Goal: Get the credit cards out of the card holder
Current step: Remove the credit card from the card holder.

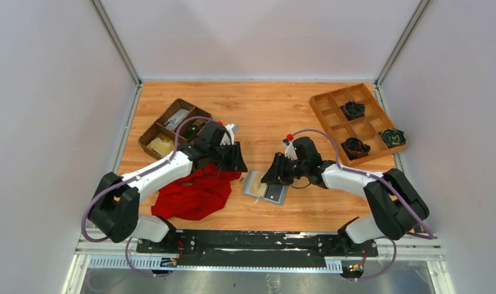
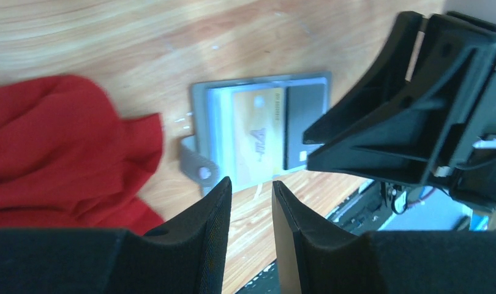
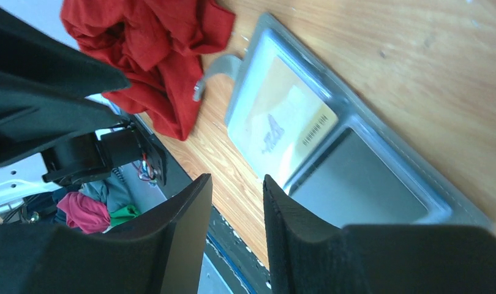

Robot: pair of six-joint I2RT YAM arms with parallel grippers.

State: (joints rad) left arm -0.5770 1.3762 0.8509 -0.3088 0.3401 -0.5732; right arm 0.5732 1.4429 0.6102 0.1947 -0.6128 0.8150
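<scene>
Surface: wooden table (image 1: 264, 104), white walls.
Task thing: card holder (image 1: 266, 187) open flat between the arms; tan credit card (image 2: 258, 131) inside.
Pincers: left gripper (image 2: 251, 190), right gripper (image 3: 236, 190) partly open, both empty.
Risk: unpinned, the card holder may slide with the card.

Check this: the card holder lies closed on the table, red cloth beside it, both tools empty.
Not closed: the card holder lies open, a tan card inside, as the left wrist view shows. It is on the table, red cloth beside it, left tool and right tool empty.
</scene>
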